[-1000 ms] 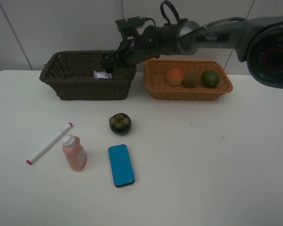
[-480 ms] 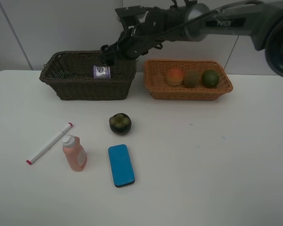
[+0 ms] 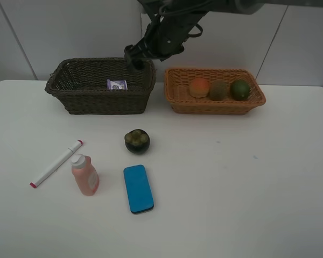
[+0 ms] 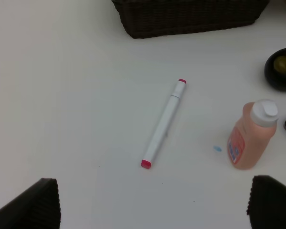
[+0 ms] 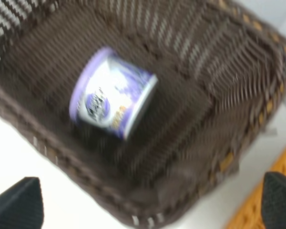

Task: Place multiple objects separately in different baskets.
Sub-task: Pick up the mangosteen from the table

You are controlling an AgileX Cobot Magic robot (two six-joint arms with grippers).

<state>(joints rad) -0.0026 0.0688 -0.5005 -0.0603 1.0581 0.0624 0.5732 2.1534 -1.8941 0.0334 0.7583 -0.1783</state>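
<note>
As four of the eight items lie in baskets, I rate the task about half done. Purple-lidded tub (image 3: 117,84) lies on its side in the dark brown basket (image 3: 59,88) at 11 o'clock on the table (image 3: 247,204). Orange-red fruit (image 3: 199,87), kiwi (image 3: 219,90) and green fruit (image 3: 240,89) sit in the light orange basket (image 3: 175,102) at 1 o'clock. Loose on the table: mangosteen (image 3: 137,141) near centre, blue block (image 3: 138,188) at its 6 o'clock, pink bottle (image 3: 85,175) and marker (image 3: 56,163) toward 8 o'clock. Right tool (image 3: 133,58) hangs over the dark basket's 3 o'clock end, jaws spread wide, holding nothing. Left tool (image 4: 155,205) is held back short of the marker, likewise wide and empty. By my judgement, mangosteen belongs with the fruit and the other three with the tub.
</note>
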